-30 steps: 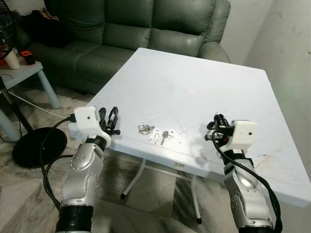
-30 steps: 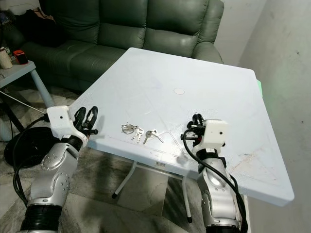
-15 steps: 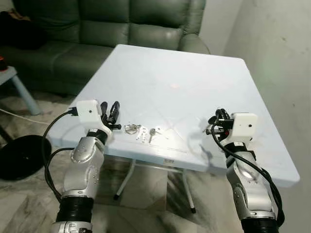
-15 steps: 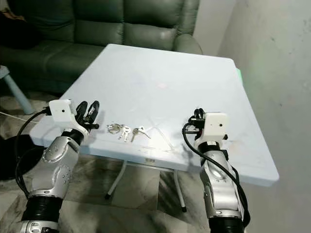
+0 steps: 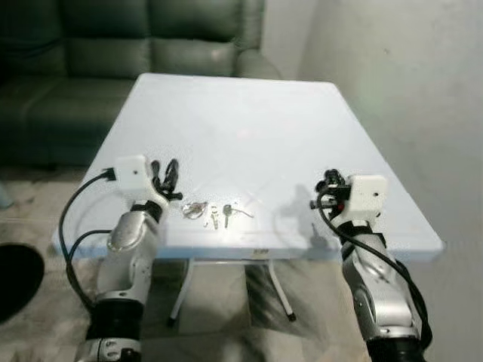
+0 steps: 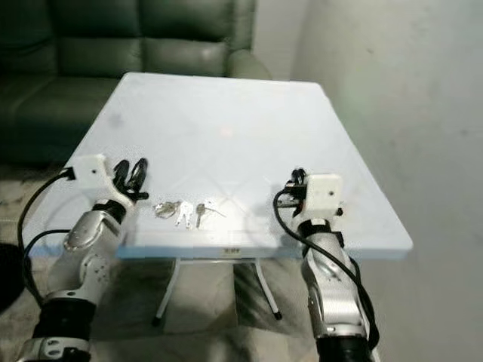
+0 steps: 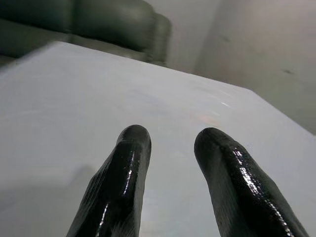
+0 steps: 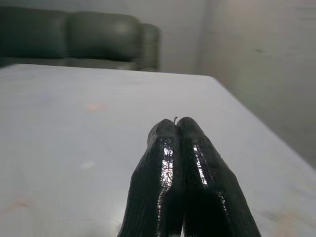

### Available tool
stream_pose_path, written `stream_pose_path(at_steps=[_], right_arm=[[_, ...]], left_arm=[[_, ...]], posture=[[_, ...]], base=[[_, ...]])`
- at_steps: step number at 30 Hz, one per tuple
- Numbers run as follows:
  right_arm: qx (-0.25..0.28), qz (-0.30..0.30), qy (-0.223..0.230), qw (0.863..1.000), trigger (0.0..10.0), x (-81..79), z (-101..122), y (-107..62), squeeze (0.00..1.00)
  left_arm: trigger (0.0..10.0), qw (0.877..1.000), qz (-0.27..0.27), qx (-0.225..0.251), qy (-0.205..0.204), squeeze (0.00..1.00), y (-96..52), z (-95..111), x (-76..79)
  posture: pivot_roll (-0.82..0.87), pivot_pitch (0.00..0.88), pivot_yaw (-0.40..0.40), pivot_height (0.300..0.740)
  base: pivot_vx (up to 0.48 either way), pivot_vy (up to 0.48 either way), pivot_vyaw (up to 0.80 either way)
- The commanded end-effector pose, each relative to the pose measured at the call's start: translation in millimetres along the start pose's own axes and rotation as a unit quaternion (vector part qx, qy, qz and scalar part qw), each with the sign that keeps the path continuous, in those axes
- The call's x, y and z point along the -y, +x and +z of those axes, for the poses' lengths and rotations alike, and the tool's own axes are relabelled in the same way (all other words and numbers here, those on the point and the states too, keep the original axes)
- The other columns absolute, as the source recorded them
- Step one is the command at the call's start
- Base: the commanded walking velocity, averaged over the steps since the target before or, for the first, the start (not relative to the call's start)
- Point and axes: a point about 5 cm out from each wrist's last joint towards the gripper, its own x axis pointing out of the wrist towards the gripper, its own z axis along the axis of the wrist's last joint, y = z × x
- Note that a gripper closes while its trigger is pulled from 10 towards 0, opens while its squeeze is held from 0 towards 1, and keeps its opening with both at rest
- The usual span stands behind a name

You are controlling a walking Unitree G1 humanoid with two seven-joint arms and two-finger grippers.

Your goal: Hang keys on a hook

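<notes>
The keys lie low in the frame's middle, near the bench edge. Left pincer released, right pincer clenched empty. A careless push could knock them off.

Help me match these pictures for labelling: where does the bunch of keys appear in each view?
Left eye view: the keys lie near the table's front edge, just beside the left gripper.
Right eye view: the keys are at the same spot, between the two arms.
Left wrist view: not in it.
Right wrist view: not in it.
Shared landmark: the green sofa behind the table.
</notes>
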Motion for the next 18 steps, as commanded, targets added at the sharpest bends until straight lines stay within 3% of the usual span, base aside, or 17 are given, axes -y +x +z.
stream_pose_path(at_steps=[1,18], right_arm=[[0.000,-0.012,-0.009,1.000,10.0,7.9,2.1,-0.8,0.00],[-0.003,-0.008,-0.015,1.000,10.0,7.8,1.2,-2.1,0.00]], left_arm=[[10.0,1.000,-0.005,-0.010,0.002,0.00,3.7,-2.7,8.1],[10.0,1.000,-0.010,0.001,0.018,0.00,6.7,-1.7,9.4]], posture=[[0.10,0.000,-0.049,0.740],[0.09,0.000,-0.051,0.740]], base=[[0.000,0.000,-0.73],[0.000,0.000,-0.73]])
